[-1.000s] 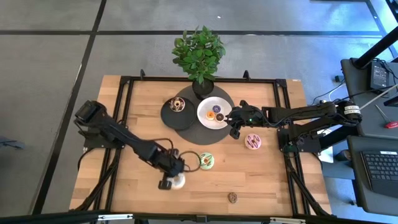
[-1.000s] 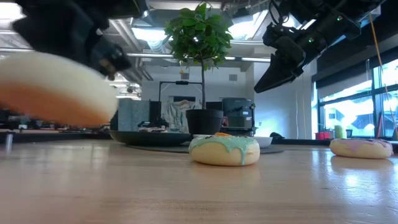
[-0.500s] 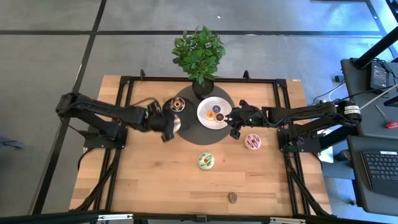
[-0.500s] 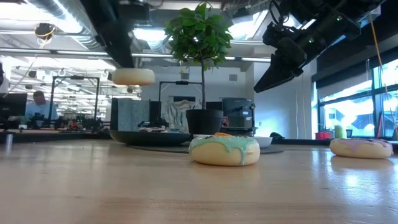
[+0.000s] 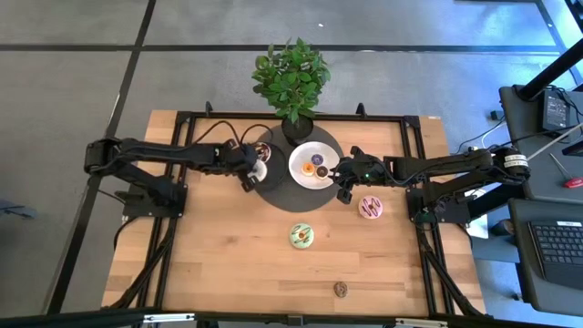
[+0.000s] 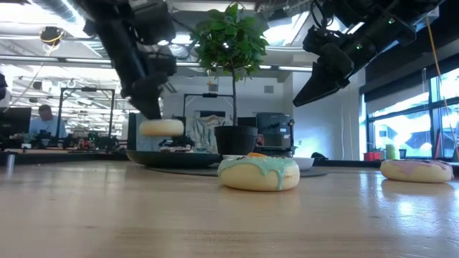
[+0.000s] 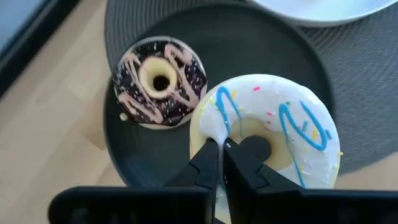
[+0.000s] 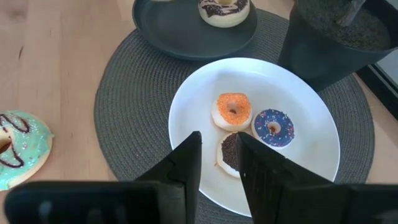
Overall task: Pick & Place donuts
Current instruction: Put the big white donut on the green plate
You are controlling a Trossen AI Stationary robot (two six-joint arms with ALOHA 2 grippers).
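My left gripper [image 5: 250, 172] is shut on a white-frosted donut with blue drizzle [image 7: 267, 130] and hangs over the black plate [image 5: 246, 175]. A chocolate donut with pink drizzle [image 7: 160, 81] lies flat on that plate. My right gripper [image 5: 344, 189] hovers open above the right edge of the white plate [image 8: 311, 162], which carries three tiny donuts: orange [image 8: 232, 110], blue [image 8: 273, 127] and chocolate [image 8: 229, 151]. A green donut [image 5: 301, 236], a pink donut [image 5: 371, 208] and a tiny brown one [image 5: 341, 289] lie on the wood. My left gripper pinches the white donut's ring on the side next to its hole [image 7: 208, 127], with the two fingers almost together. The fingers [image 6: 147, 107] come down from above at a slant. The donut [image 6: 161, 127] hangs level below them, lifted clear above the black plate [image 6: 172, 158].
A potted plant [image 5: 291, 82] stands at the far edge of the round grey mat [image 5: 273, 196] under both plates. A black frame [image 5: 182, 128] borders the table. Open wood stretches along the near and left parts of the table.
My left gripper, shut on the white donut, has carried it up from the table's near-left area toward the far edge. It then moved right over the black plate and came down closer to it. My right arm has kept still.
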